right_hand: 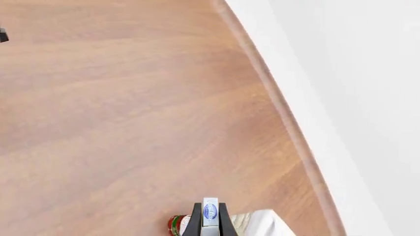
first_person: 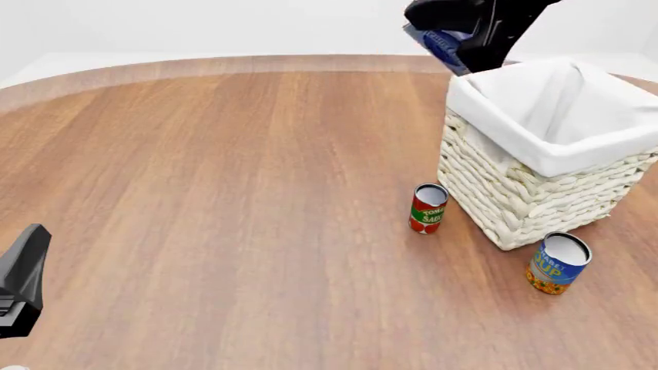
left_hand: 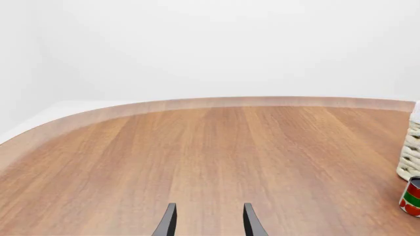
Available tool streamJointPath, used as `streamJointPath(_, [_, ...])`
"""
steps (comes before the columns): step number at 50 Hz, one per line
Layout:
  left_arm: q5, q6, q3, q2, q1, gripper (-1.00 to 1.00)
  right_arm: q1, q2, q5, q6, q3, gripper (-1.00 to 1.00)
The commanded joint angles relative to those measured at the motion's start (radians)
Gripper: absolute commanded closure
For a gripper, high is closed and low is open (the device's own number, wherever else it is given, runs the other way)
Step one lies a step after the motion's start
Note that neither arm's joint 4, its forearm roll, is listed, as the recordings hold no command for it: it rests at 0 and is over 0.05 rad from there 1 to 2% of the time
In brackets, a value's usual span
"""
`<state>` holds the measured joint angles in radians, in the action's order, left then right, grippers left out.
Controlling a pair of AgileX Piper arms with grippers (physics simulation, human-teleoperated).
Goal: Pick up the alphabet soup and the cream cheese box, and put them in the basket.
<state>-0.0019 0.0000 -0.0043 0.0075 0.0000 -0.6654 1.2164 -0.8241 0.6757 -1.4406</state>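
Note:
The alphabet soup [first_person: 558,264], a blue-labelled can with an orange band, stands on the table in front of the basket [first_person: 514,196]. My right gripper [first_person: 444,45] is up in the air just beyond the basket's far left corner, shut on the cream cheese box [first_person: 440,46]; the right wrist view shows the box [right_hand: 210,212] pinched between the fingers, above the basket's corner [right_hand: 259,221]. My left gripper [left_hand: 208,221] is open over bare wood at the near left, far from both items, and shows as a dark shape [first_person: 23,277] in the front view.
A red and green tomato sauce can [first_person: 428,208] stands just left of the basket, also at the edge of the left wrist view [left_hand: 412,196] and below the held box [right_hand: 176,224]. The table's curved far edge [first_person: 257,65] runs behind.

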Motion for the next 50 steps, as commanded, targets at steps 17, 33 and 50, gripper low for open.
streamJointPath(17, [0.000,0.000,0.000,0.000,0.000,-1.00,0.068,-0.058,-0.076,-0.194,-0.175,1.00])
streamJointPath(33, [0.000,0.000,0.000,0.000,0.000,-1.00,0.107,-0.089,-0.071,-0.361,-0.169,1.00])
streamJointPath(50, [0.000,0.000,0.000,0.000,0.000,-1.00,0.164,-0.126,-0.019,-0.426,-0.070,1.00])
